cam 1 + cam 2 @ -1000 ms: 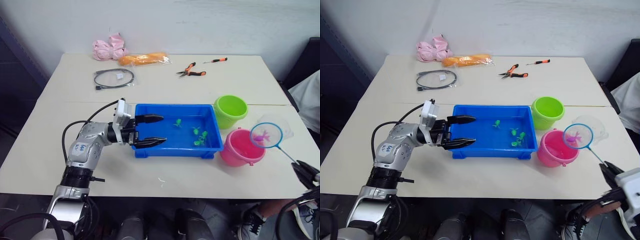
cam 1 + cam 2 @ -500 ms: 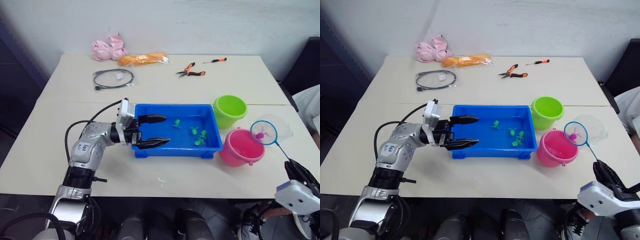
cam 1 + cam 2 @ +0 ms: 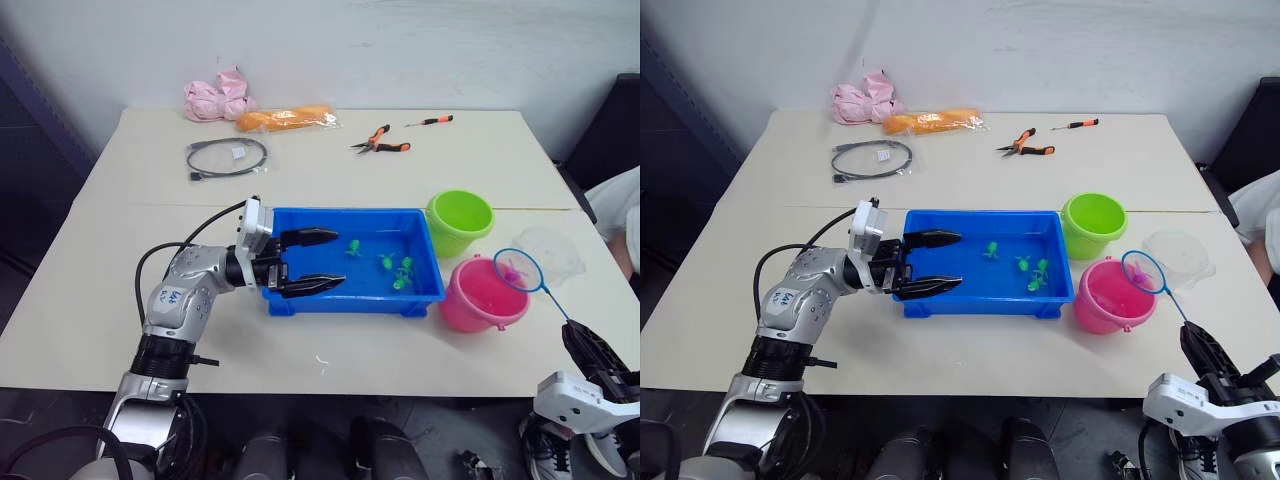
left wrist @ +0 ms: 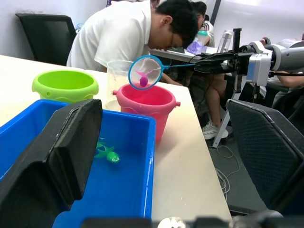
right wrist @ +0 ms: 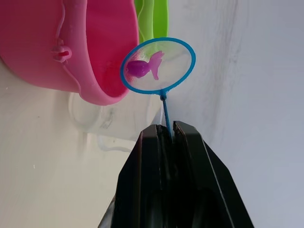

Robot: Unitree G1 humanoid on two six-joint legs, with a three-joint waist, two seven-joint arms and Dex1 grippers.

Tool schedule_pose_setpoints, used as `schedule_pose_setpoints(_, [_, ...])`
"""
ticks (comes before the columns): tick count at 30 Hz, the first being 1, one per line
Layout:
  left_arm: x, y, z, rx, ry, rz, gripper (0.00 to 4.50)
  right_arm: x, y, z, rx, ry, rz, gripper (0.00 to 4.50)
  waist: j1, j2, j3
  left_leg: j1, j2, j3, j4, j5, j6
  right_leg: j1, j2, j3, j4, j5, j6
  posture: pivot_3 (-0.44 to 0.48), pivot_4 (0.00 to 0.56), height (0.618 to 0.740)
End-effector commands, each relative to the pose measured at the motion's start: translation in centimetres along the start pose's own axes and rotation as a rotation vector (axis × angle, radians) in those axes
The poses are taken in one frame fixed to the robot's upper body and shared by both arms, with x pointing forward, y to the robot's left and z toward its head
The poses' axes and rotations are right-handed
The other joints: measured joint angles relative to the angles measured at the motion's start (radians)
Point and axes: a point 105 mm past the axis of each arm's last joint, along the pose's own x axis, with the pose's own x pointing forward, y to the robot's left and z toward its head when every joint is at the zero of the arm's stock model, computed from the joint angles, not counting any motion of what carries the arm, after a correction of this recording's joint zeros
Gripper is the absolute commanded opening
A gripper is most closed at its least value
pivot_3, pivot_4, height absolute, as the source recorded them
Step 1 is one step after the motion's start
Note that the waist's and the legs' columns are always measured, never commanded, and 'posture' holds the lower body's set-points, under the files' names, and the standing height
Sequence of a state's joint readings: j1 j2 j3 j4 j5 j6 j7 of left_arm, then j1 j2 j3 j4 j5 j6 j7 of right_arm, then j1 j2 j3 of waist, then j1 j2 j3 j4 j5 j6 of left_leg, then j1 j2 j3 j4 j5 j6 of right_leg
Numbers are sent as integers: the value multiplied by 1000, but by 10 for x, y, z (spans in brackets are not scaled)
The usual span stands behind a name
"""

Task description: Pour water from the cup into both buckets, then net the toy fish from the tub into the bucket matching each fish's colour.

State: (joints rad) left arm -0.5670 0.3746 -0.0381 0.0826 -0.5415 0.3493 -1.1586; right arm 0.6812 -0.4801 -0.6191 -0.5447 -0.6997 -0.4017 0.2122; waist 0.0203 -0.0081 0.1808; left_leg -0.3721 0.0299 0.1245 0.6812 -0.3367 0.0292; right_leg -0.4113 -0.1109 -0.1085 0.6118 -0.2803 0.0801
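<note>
Over the tub's near-left corner: the left gripper hangs with its two black fingers spread wide, nothing between them.
Left fingers: one fingertip reaches in over the water, the other sits along the near wall of the tub; whether it touches the rim, I cannot tell.
Right gripper: down at the near-right table edge, the right gripper is clamped tight on the net's thin handle, fingers pressed together around it.
Net: the net rides in the air, its blue hoop at the far-right rim of the pink bucket, handle slanting back to the gripper.
Catch: a pink fish lies in the mesh, seen clearly from the right wrist.
Green bucket: the green bucket stands just beyond the pink one, beside the tub's right end, the two pails close together.
Cup: the clear cup sits right of the pink bucket, near the table's right edge.
Still in the tub: green fish float in a small cluster toward the right half; the left half is open water.
Open room: bare table lies in front of the tub and to its left.
Far side: a coiled black cable, pliers, a screwdriver, an orange packet and a pink bundle lie well apart from the action.
Beyond the table: a person in a white shirt bends forward behind the buckets in the left wrist view.
</note>
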Motion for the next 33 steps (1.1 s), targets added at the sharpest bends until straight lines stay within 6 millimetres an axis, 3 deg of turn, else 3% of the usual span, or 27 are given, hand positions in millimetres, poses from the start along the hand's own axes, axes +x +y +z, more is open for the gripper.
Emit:
schedule_pose_setpoints(1, [-4, -3, 10, 38, -18, -3, 4470, -4, -3, 5, -11, -14, -24, 0, 0, 0, 0, 0, 0, 0, 0, 0, 0, 0, 0, 0, 0, 0, 0, 0, 150, 740])
schedule_pose_setpoints(6, [-4, -5, 9, 37, -17, -2, 4470, -8, 0, 2, 4, -1, -15, 0, 0, 0, 0, 0, 0, 0, 0, 0, 0, 0, 0, 0, 0, 0, 0, 0, 150, 740])
schedule_pose_setpoints(9, [-5, -5, 10, 39, -18, 3, 4470, -9, -11, -5, 17, 21, -59, 0, 0, 0, 0, 0, 0, 0, 0, 0, 0, 0, 0, 0, 0, -1, 0, 0, 150, 740])
schedule_pose_setpoints(12, [-12, -4, 10, 54, -6, 11, 4470, -8, -25, -4, 175, 14, -133, 0, 0, 0, 0, 1, 0, 0, 0, 0, 0, 0, 0, 0, 1, -1, 0, 0, 150, 740])
schedule_pose_setpoints(17, [-44, 3, 15, 94, 59, 66, 4470, -1, -61, 27, 472, -215, -170, 0, -20, 0, 0, 2, 1, 0, 0, 0, -1, 0, 0, 0, 2, -1, -2, 0, 150, 740])
schedule_pose_setpoints(22, [-74, 14, 29, 172, 125, 151, 4470, 21, -71, 73, 844, -488, 142, 0, -23, 0, 0, 2, 1, -2, 1, 0, 0, 1, -1, 0, 4, -1, -2, 0, 150, 740])
schedule_pose_setpoints(28, [-123, 6, 28, 264, 258, 266, 4470, 55, -70, 113, 953, -535, 419, 0, -22, -1, 1, 1, 1, -2, 0, 0, 1, -1, -3, -2, 5, -3, -4, 0, 150, 740])
schedule_pose_setpoints(33, [-148, 0, 29, 256, 303, 380, 4470, 62, -60, 142, 936, -543, 575, 0, -13, -1, 1, -1, 1, -5, 0, -1, 1, -2, -5, -4, 5, -3, -6, 0, 150, 740])
